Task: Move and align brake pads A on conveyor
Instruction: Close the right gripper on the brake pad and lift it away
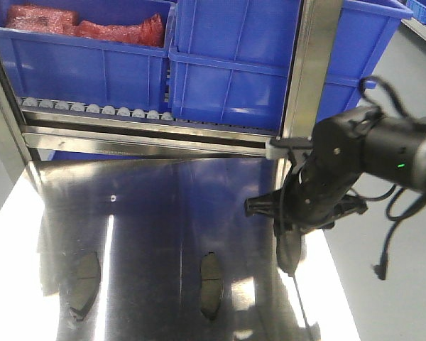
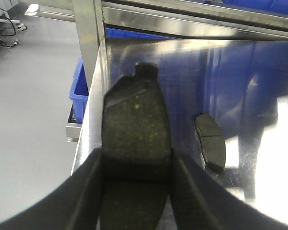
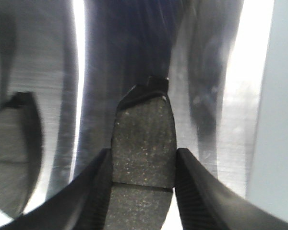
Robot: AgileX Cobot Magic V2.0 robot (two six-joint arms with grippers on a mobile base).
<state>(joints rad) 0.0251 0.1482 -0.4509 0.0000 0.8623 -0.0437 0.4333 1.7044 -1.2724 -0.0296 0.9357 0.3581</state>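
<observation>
Now | right gripper (image 3: 143,158) clamps one brake pad (image 3: 144,124) over steel table (image 1: 163,206) right edge | left gripper (image 2: 137,155) clamps another pad (image 2: 134,112) by its left edge | roller conveyor beyond table | advice: carry level, grips centred, set down parallel

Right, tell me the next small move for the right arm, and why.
Probably raise the right gripper a little, straight up. Its jaws are shut on a brake pad that hangs low over the steel table near its edge, and the roller conveyor lies beyond the table, so clearing the table first seems safest before carrying it off.
</observation>
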